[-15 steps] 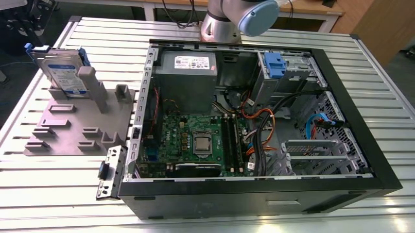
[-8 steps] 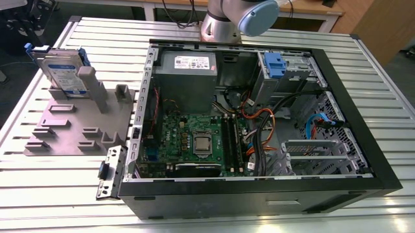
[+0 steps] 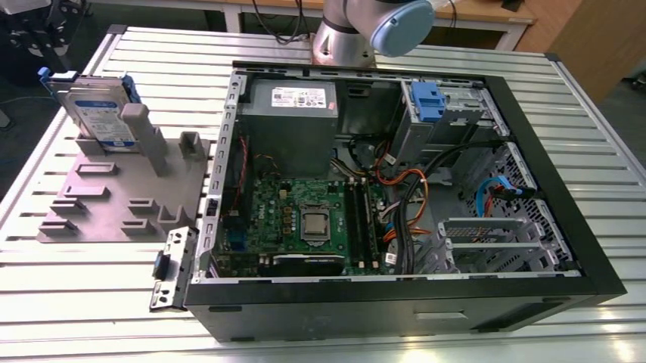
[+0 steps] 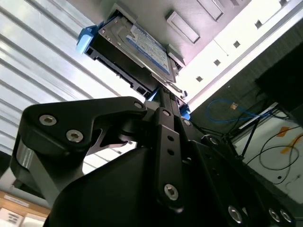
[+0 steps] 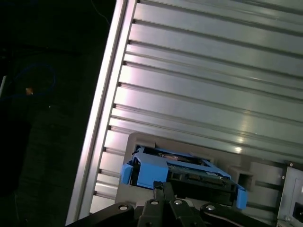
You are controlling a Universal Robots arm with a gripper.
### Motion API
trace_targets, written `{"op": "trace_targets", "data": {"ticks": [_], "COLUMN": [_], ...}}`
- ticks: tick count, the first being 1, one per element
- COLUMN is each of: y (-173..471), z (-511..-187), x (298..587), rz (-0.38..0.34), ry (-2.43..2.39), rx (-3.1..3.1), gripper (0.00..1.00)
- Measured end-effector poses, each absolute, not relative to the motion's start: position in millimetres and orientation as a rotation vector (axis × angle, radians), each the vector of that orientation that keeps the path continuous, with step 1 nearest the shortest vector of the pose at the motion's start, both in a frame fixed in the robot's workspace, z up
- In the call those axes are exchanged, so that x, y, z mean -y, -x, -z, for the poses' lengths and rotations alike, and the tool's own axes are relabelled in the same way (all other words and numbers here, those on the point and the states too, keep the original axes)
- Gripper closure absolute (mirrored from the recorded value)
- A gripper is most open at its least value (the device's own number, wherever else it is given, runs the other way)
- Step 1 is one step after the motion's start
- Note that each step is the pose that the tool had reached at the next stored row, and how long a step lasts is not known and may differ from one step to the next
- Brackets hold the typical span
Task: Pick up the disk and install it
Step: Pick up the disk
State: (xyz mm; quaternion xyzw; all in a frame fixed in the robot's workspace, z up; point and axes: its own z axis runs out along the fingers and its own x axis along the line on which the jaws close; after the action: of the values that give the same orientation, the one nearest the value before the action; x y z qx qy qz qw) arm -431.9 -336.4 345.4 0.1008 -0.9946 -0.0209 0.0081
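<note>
The disk (image 3: 96, 106) stands on edge in a slot of the grey holder (image 3: 111, 189), at the exterior view's left, beside the open computer case (image 3: 570, 227). It is silver with a white-and-blue label and a blue carrier bracket. In both wrist views the disk (image 4: 142, 47) (image 5: 177, 170) lies just past my black fingertips, seen from above. My gripper (image 4: 163, 97) (image 5: 163, 188) is apart from it, its two fingers pressed together with nothing between them. The arm's column (image 3: 353, 34) rises behind the case.
Inside the case sit a grey power-supply box (image 3: 293, 113), a green motherboard (image 3: 313, 219), loose cables and a metal drive bay with a blue latch (image 3: 426, 102). The slatted aluminium table (image 3: 101, 302) carries the holder and case. A detached metal bracket (image 3: 169, 268) lies by the case.
</note>
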Motion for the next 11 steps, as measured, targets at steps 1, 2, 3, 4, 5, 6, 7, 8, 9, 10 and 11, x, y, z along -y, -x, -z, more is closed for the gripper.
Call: {"op": "trace_targets", "data": {"ticks": [1, 2, 3, 4, 5, 6, 7, 8, 9, 10, 11], "y": [431.9, 431.9, 431.9, 431.9, 431.9, 431.9, 431.9, 431.9, 431.9, 431.9, 431.9], "z": [-345.4, -345.4, -345.4, -345.4, -345.3, -345.3, -345.3, -345.3, -345.3, -345.3, -345.2], "x": [336.4, 336.4, 336.4, 336.4, 336.4, 336.4, 336.4, 336.4, 336.4, 336.4, 336.4], "rz": [0.065, 0.065, 0.065, 0.064, 0.064, 0.064, 0.064, 0.064, 0.063, 0.063, 0.063], "ry": [-0.343, -0.371, -0.395, -0.42, -0.441, -0.46, -0.481, -0.501, -0.519, -0.533, -0.548], "rx": [3.105, 3.102, 3.098, 3.095, 3.092, 3.089, 3.085, 3.082, 3.078, 3.076, 3.073], "gripper": [0.89, 0.89, 0.89, 0.89, 0.89, 0.89, 0.89, 0.89, 0.89, 0.89, 0.89]}}
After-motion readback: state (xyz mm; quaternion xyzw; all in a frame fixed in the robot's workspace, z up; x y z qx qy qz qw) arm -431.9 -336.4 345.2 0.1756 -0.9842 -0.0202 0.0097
